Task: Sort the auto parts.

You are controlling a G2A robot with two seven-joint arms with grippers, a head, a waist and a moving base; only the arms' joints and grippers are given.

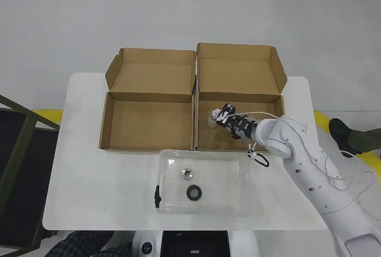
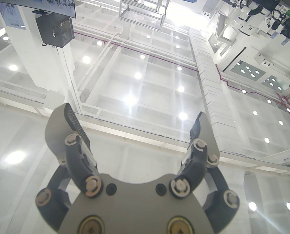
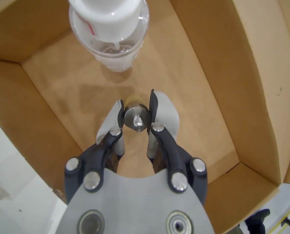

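The right gripper (image 3: 137, 102) is clenched on a small metal cylinder (image 3: 136, 119). Its ribbed pads press the round sides; a short threaded stud faces the wrist camera and a brass-coloured end points away. In the top view the pair sits just right of centre, inside the right cardboard box (image 1: 267, 138) and near its left wall. I cannot tell whether the cylinder touches the box floor.

The part looks solid and stiff, probably heavy for its bulk, with smooth sides that could slip or roll. Gripping across the body, as here, seems safer than taking it by the thin stud.

Just beyond the fingertips a white and clear plastic part (image 3: 108, 25) stands on the box floor. The frame edge cuts off one end, so what kind of part it is stays unclear; it looks light and easy to tip.

Left of this box, side by side with it, is the left cardboard box (image 1: 148, 125). At lower centre of the top view, on the white table (image 1: 94, 186), a clear plastic bin (image 1: 238, 193) holds a black ring (image 1: 194, 192) and a small metal piece (image 1: 187, 172). A dark piece (image 1: 157, 196) at its left rim is too small to identify.

The left gripper (image 2: 135, 122) is released, fingers wide apart, aimed at the ceiling.
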